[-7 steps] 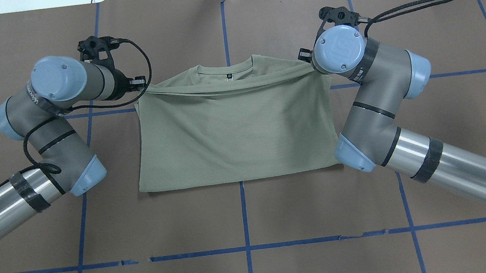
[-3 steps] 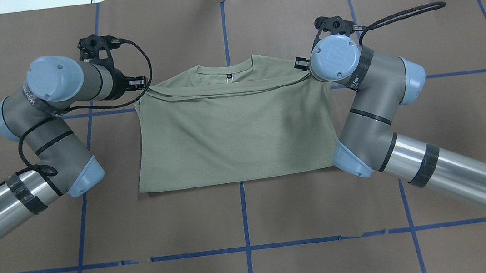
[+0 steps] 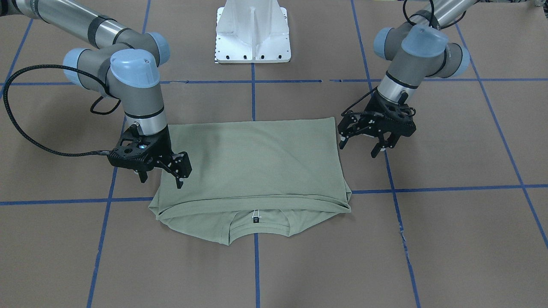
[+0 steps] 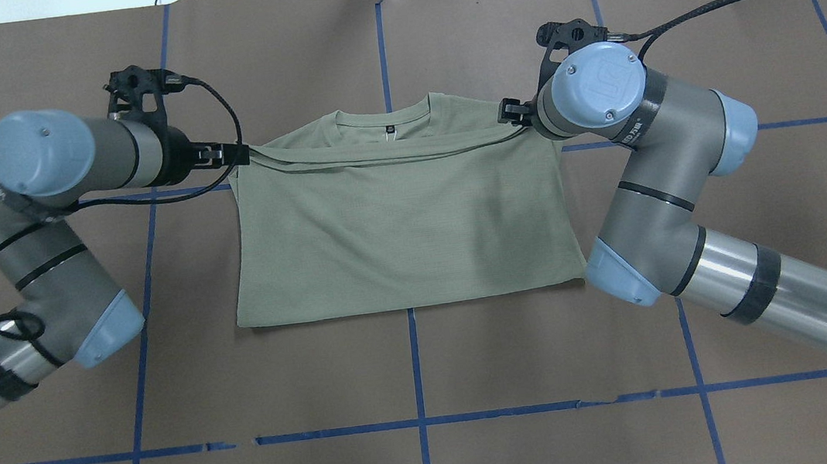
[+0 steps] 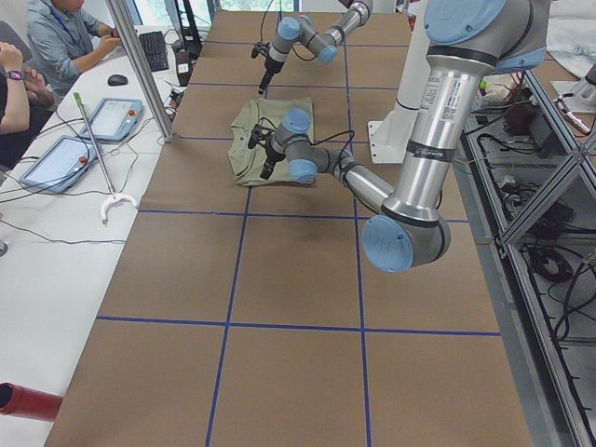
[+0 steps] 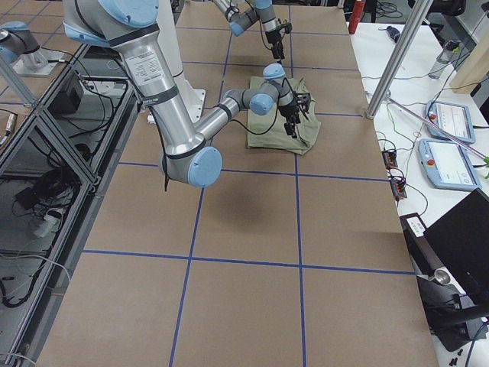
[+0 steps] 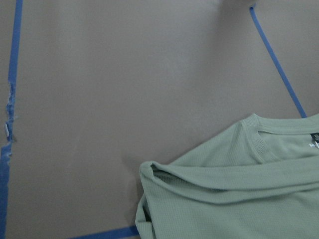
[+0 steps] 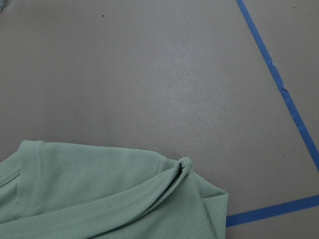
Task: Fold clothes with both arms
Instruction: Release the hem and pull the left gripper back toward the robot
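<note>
The clothes are one sage-green shirt [image 4: 400, 218] lying flat on the brown table, its lower half folded up to just below the collar and black neck label [image 3: 256, 220]. In the front-facing view my left gripper [image 3: 361, 143] hangs open beside the shirt's side edge, clear of the fabric. My right gripper [image 3: 162, 179] is open over the opposite side edge near the fold; I cannot tell whether it touches. From overhead the left gripper [image 4: 222, 154] and right gripper [image 4: 511, 112] flank the fold's two ends. Both wrist views show only a shirt corner [image 7: 239, 189] [image 8: 99, 189], no fingers.
The white pedestal base [image 3: 252, 38] stands at the table's robot side. Blue tape lines [image 4: 415, 364] grid the brown surface. Black cables loop off both wrists. A side table with tablets [image 5: 112, 116] and seated people runs along the far edge.
My left arm has swung outward, to the overhead view's left, drawing its gripper slightly away from the shirt. The right wrist has shifted a little to the right. The shirt's fold has stayed put.
</note>
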Tool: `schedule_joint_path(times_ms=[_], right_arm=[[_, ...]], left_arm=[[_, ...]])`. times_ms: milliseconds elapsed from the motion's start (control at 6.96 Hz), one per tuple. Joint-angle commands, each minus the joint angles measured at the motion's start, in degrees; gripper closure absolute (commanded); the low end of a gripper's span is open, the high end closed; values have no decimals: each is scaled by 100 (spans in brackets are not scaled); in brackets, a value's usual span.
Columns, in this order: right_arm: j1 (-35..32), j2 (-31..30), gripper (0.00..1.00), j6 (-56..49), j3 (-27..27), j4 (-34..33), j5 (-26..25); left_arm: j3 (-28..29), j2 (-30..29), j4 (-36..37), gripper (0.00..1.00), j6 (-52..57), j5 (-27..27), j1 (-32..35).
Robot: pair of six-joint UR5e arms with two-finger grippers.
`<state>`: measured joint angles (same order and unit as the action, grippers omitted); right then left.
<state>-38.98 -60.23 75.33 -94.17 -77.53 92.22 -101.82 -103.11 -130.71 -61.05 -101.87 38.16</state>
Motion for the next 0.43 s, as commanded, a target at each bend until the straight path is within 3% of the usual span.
schedule_joint_path(times_ms=[0,287], right_arm=[[13,-7,0,-10,-40,9,7],[22,11,0,-10,-31,9,7]], left_arm=[[-171,659,-742,3,-809,707,-938],[-154,625,-754,14,-1260,756,-1336]])
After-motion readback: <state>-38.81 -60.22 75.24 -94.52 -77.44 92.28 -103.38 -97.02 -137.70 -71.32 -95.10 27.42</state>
